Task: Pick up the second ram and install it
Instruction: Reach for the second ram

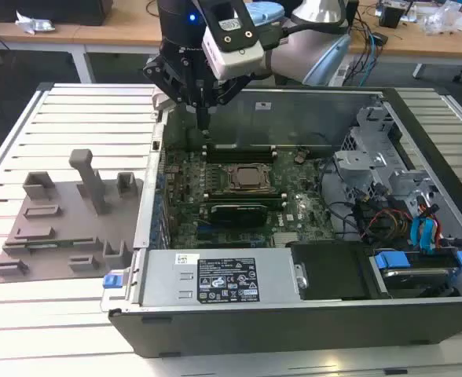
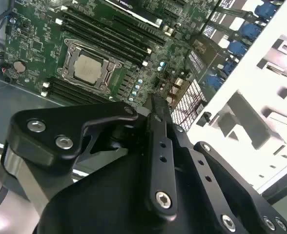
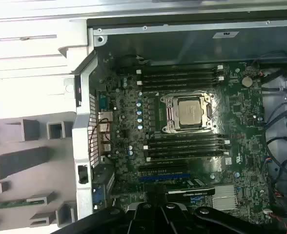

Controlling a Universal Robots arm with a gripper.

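The second ram (image 3: 7, 204) is a thin green stick lying flat in a holder of the grey tray (image 3: 16, 161), outside the open computer case. My gripper (image 1: 205, 128) hangs over the case's back corner on the exterior view's left, above the motherboard (image 1: 294, 208) and well away from the stick. Its fingers (image 2: 155, 117) are pressed together with nothing between them. The CPU socket (image 3: 190, 112) lies in the middle of the board, with dark memory slots (image 3: 177, 80) on one side and more slots (image 3: 187, 148) on the other.
The case's metal wall (image 1: 148, 204) stands between the tray (image 1: 66, 228) and the motherboard. A black card (image 1: 235, 212) lies near the socket. The power supply (image 1: 215, 279), drive cage (image 1: 380, 157) and cables (image 1: 419, 228) fill the front and right of the case.
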